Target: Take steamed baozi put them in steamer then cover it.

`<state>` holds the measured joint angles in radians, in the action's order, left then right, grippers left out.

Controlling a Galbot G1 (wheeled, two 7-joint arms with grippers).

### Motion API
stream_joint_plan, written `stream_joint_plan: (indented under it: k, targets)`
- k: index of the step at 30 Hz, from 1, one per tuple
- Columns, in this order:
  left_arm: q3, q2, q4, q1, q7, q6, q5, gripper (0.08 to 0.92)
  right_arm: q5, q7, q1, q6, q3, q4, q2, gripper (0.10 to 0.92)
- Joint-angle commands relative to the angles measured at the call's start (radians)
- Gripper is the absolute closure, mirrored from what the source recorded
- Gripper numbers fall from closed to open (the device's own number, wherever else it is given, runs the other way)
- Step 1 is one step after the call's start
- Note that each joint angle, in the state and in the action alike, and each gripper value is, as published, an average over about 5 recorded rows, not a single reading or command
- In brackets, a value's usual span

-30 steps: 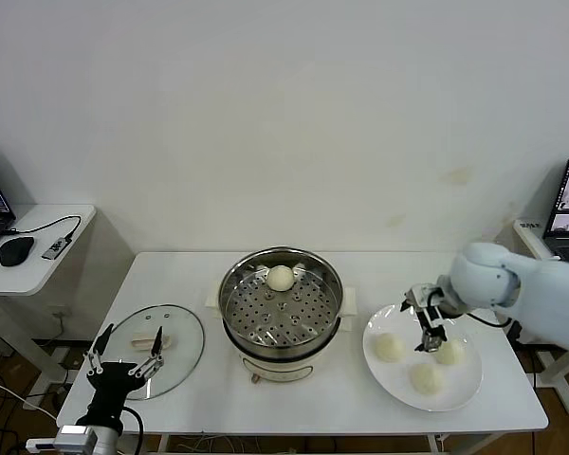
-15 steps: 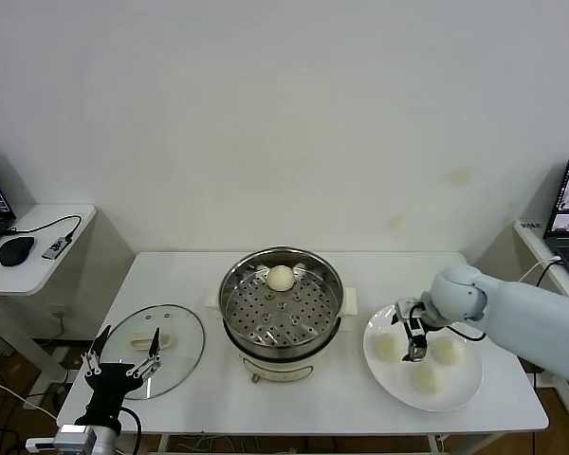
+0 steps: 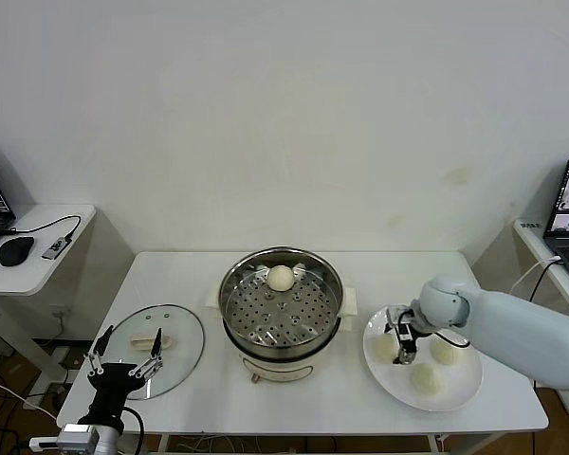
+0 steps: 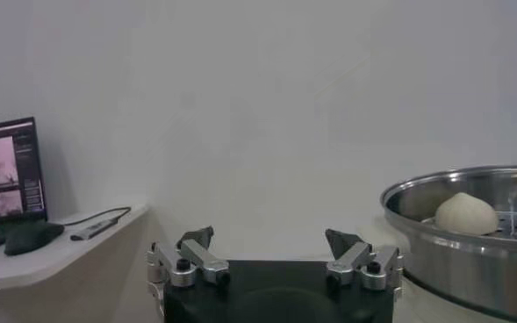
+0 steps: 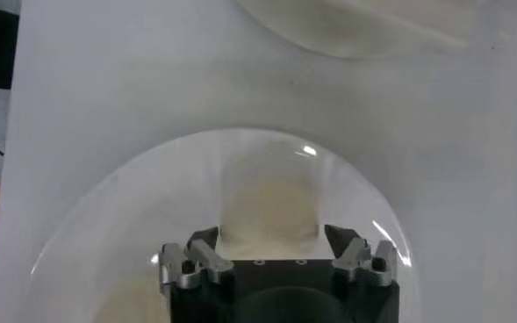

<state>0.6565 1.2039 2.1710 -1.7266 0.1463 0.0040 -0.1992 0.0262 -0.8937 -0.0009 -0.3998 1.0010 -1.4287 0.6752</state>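
Standing mid-table, steel steamer (image 3: pixel 281 302) with one baozi (image 3: pixel 281 277) on its tray's far side; glass cover (image 3: pixel 155 337) flat at left; white plate (image 3: pixel 455 384) at right with three more buns. Right gripper (image 3: pixel 399 343) down over nearest-left plate bun (image 3: pixel 387 348), fingers straddling it, grip unconfirmed. Left gripper (image 3: pixel 124 359) parked wide by cover.

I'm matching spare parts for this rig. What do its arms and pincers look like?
The right arm has a smooth white rounded shell with a thin black cable at the wrist. The right pincer and left pincer are black-bodied, with silver metal finger links and dark tips.
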Motion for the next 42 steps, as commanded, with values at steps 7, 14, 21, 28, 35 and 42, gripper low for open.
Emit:
stream_joint_plan:
  k: [7, 14, 21, 28, 35, 42]
  targets:
    - [-0.002, -0.005, 0.004, 0.009, 0.001, 0.002, 0.000, 0.177, 0.023, -0.028, 0.085, -0.006, -0.018, -0.024, -0.031, 0.444]
    - [-0.011, -0.010, 0.004, 0.021, 0.001, 0.006, 0.000, 0.177, 0.144, -0.068, 0.327, -0.052, 0.050, -0.124, -0.129, 0.459]
    - [-0.023, -0.019, 0.010, 0.028, 0.001, 0.025, -0.002, 0.177, 0.324, -0.061, 0.718, -0.143, 0.251, -0.227, -0.095, 0.450]
    - [-0.024, -0.021, 0.017, 0.029, 0.000, 0.030, -0.003, 0.177, 0.576, 0.009, 0.886, -0.250, 0.325, -0.292, 0.085, 0.447]
    - [-0.026, -0.010, 0.019, 0.037, 0.001, 0.031, -0.003, 0.177, 0.701, 0.107, 0.783, -0.309, 0.321, -0.249, 0.294, 0.440]
    - [-0.018, -0.004, 0.023, 0.038, 0.001, 0.034, -0.004, 0.177, 0.695, 0.154, 0.626, -0.320, 0.296, -0.106, 0.486, 0.438]
